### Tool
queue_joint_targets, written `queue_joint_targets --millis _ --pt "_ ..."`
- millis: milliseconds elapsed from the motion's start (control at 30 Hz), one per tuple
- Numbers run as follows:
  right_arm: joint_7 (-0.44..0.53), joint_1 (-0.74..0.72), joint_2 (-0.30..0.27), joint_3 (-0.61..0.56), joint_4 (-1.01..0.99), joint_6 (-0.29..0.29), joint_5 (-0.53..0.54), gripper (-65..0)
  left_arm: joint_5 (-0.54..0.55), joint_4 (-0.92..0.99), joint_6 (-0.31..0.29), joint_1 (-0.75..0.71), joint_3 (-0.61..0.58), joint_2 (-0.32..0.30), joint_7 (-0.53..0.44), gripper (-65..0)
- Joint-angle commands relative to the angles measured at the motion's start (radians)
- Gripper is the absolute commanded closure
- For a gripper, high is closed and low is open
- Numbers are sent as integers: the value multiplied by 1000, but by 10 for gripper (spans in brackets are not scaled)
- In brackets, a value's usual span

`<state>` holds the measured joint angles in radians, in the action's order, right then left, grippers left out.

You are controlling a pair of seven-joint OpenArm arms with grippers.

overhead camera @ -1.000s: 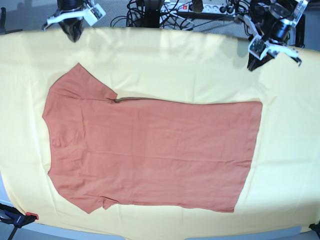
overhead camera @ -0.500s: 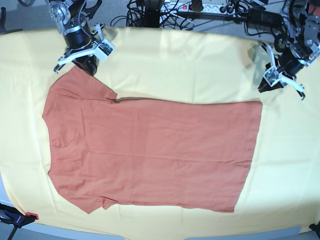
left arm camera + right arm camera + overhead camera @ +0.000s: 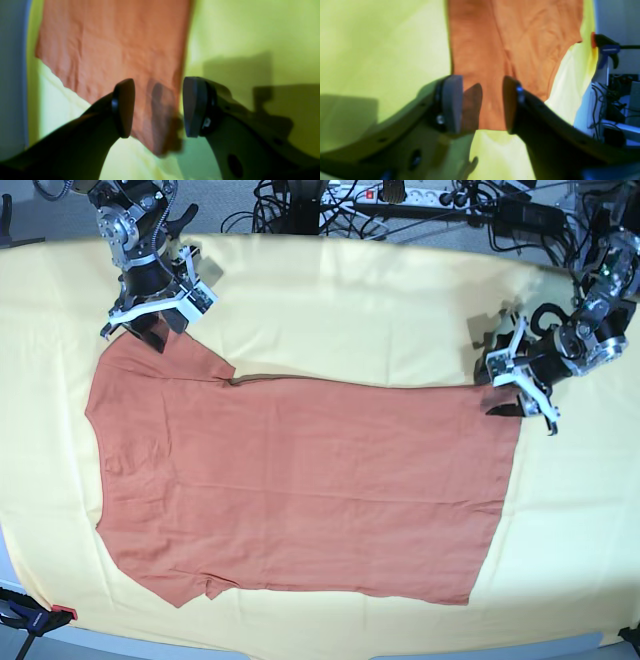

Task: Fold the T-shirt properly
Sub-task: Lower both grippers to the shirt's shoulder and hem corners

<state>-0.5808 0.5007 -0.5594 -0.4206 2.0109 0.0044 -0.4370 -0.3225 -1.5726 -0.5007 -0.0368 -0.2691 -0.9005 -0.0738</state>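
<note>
Over a surface draped in pale yellow cloth (image 3: 360,310), my two tools hang at opposite corners of a rust-orange short-sleeved T-shirt (image 3: 300,490) lying spread flat.
My left tool (image 3: 158,107) stands with jaws apart astride the shirt's hem corner; my right tool (image 3: 482,103), jaws likewise apart, straddles the sleeve edge. A blue and orange clamp (image 3: 605,48) grips the cloth's rim.
</note>
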Motion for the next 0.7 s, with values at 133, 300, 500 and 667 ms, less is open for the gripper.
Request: queue_joint_targets --millis 133,300,500,667 --pt "-15 3 -10 36 15 19 42 -315 -93 105 31 139 -162 -22 21 -323" --pt "-15 3 -10 139 15 138 183 -315 -99 155 32 201 -229 -22 21 -315" --pt "-14 3 -9 193 10 286 309 -315 -90 154 -27 201 -229 -23 22 -31" --pt "-11 3 -9 192 -46 362 309 -316 -84 116 -66 201 -229 -37 22 -16"
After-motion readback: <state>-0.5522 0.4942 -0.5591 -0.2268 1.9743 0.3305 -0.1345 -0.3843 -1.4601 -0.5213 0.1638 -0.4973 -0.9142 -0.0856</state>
